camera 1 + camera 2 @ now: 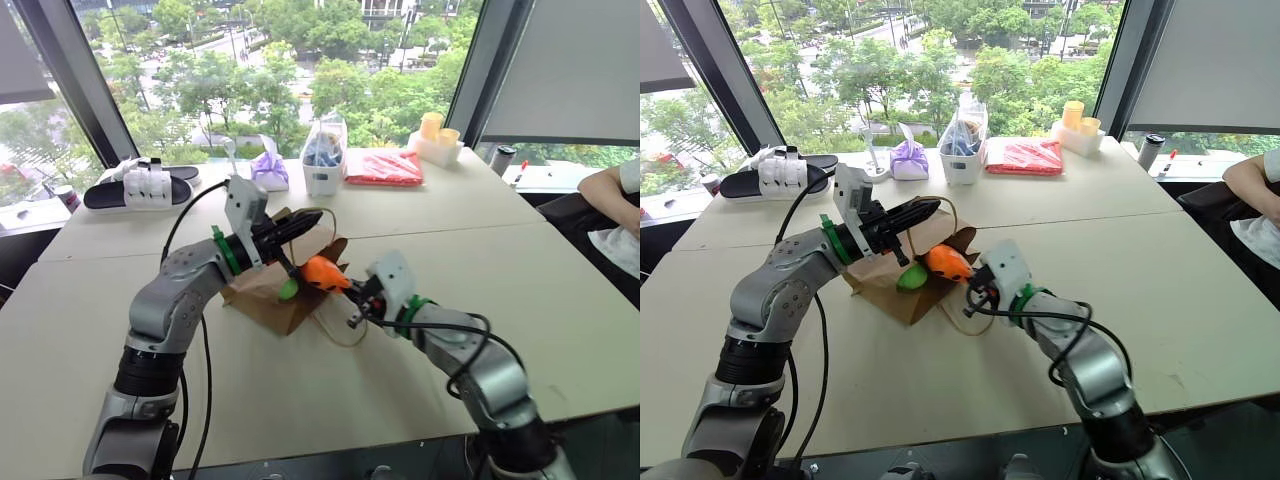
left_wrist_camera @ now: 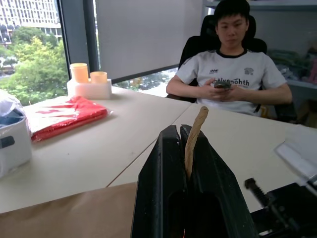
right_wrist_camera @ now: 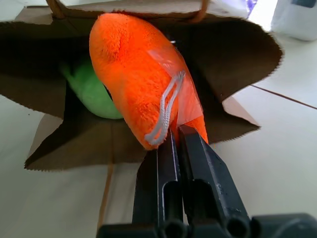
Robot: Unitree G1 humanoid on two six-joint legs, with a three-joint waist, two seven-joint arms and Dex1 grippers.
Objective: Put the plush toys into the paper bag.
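Note:
The brown paper bag (image 1: 262, 295) lies on its side in the middle of the table with its mouth facing my right arm. My left gripper (image 1: 315, 218) hangs above the mouth, shut on the bag's tan loop handle (image 2: 195, 134) and holding it up. The light green plush toy (image 3: 91, 91) rests inside the bag just behind the opening. My right gripper (image 3: 176, 131) is shut on the end of the orange plush toy (image 1: 322, 272), whose front part is inside the bag's mouth, beside the green one.
Along the far edge by the window stand a purple pouch (image 1: 269, 170), a clear plastic bag of blue items (image 1: 323, 160), a red packet (image 1: 385, 168), yellow cups (image 1: 437, 138) and black-and-white slippers (image 1: 140, 185). A person (image 2: 233, 74) sits at the table's right side.

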